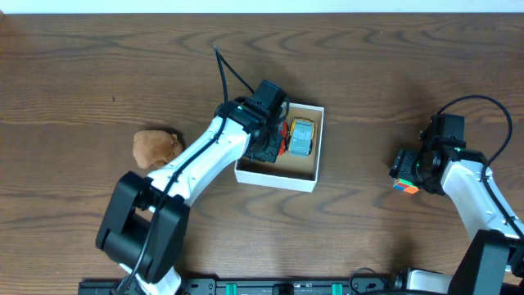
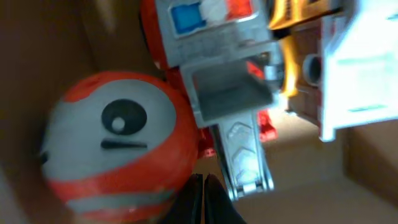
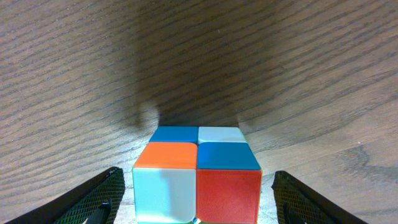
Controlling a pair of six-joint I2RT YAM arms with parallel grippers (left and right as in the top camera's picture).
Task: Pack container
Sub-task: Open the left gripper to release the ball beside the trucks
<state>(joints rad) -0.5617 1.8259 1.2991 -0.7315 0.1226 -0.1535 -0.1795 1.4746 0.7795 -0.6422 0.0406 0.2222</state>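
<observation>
You'll find the container (image 1: 275, 179) just to the right of the brown plush toy (image 1: 157, 148), near it but not touching. It is a shallow square cardboard box with thin white walls and a brown inside. It sits flat, open side up, and is turned slightly askew. A yellow and blue toy car (image 1: 302, 137) lies in its far right part.

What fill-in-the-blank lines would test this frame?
1. The left claw is down ____ the cardboard box.
2. The plush toy lying on the table is ____ in colour.
3. The right claw straddles the 2x2 puzzle cube with its fingers ____.
Missing words: inside; brown; open.
</observation>
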